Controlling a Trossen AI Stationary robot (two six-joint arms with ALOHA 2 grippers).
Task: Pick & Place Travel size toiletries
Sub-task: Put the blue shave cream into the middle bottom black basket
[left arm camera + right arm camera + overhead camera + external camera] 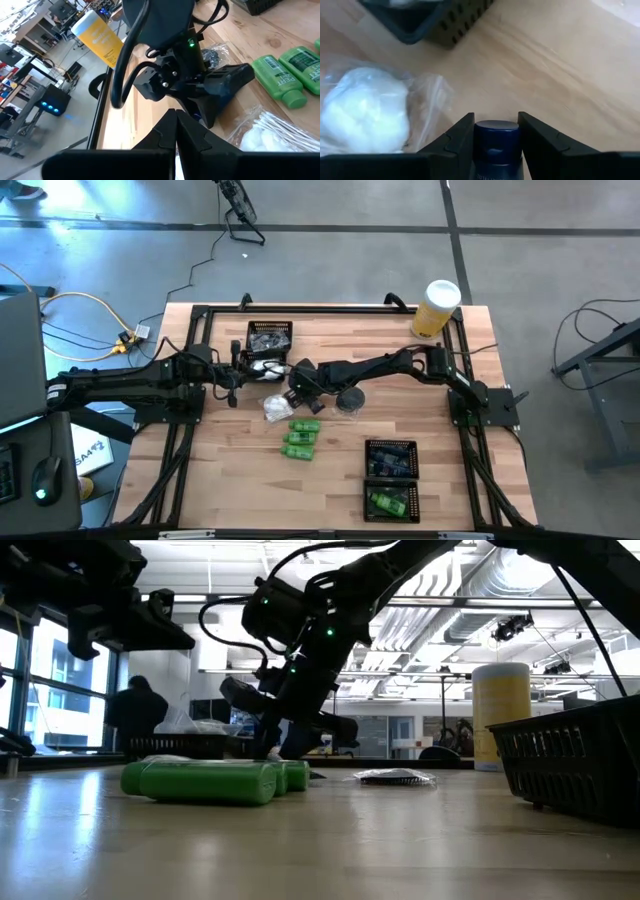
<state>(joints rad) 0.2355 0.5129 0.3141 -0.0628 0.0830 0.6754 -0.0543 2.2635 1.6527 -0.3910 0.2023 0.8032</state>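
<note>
Right gripper (496, 150) at table centre, fingers closed against a dark blue tube (496, 142). Clear packet (367, 110) just beside it. Left gripper (176, 125) shut, empty.

Green bottles (302, 438); dark blue tube (495, 145); white-filled clear packet (367, 112); yellow cylinder (437, 310); black mesh tray (391, 478).
</note>
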